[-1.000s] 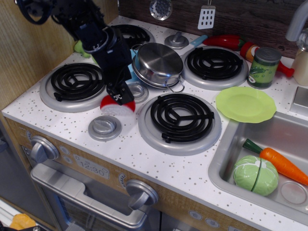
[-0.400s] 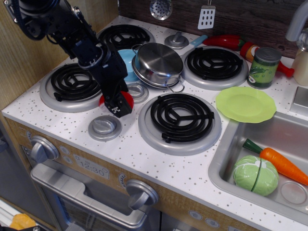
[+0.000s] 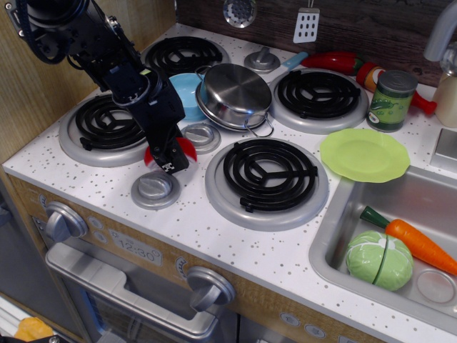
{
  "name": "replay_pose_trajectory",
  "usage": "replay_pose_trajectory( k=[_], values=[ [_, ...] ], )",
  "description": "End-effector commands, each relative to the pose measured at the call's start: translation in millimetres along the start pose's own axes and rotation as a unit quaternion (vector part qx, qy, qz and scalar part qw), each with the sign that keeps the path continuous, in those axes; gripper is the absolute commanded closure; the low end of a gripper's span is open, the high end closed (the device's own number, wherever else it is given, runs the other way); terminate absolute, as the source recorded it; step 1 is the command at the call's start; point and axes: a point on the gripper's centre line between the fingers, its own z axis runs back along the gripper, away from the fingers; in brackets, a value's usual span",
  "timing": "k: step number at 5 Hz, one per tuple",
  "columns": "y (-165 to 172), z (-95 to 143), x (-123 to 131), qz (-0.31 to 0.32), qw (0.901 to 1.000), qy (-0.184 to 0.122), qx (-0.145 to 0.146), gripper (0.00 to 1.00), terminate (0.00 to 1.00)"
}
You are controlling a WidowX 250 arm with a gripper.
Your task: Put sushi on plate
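Pincer (image 3: 170,158) clamped on sushi (image 3: 184,147), left-centre; likely light, rigid, slick dome; grip low sides. Plate (image 3: 364,154) far right.

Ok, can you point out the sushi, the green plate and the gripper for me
sushi (image 3: 188,148): observation.image view, red top edge showing right of the gripper.
plate (image 3: 364,154): observation.image view, flat centre.
gripper (image 3: 170,158): observation.image view, between the fingertips, down over the sushi.
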Motion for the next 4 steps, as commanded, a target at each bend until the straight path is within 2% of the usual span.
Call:
replay_pose_trajectory(
  k=[1, 2, 3, 4],
  values=[
    [3, 16, 15, 0.023, 0.9995, 0.003, 0.02, 1.0, 0.0],
    [1, 37, 45, 0.037, 0.9991, 0.003, 0.019, 1.0, 0.0],
    [-8, 68, 79, 0.073, 0.9966, 0.01, 0.037, 1.0, 0.0],
    [-15, 76, 112, 0.108, 0.993, -0.012, 0.045, 1.0, 0.0]
  ],
)
